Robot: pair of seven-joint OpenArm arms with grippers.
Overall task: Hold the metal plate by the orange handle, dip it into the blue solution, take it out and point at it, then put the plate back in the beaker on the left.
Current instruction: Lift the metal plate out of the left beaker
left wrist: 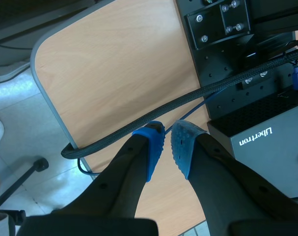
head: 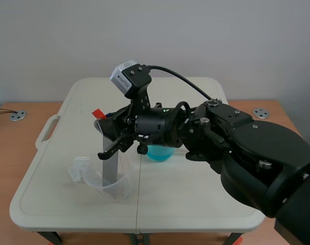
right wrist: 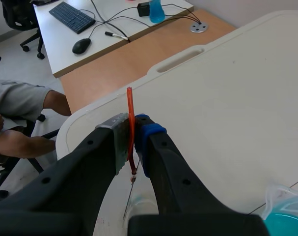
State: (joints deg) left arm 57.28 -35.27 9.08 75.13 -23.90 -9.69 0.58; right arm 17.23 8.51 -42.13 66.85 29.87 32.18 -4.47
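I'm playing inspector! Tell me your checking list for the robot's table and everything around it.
Surface: cream plastic folding table on a brown wooden desk.
Job's things: flat grey metal plate reaches down into the clear plastic beaker; its thin orange handle is gripped; the beaker of blue solution is close by.
Clutter: nothing seen.
Grippers: right end effector is shut on the handle; left end effector is shut on nothing, off the table.
Cables: black braided cable ahead of the left end effector.
Surroundings: seated person, black keyboard, black computer mouse.
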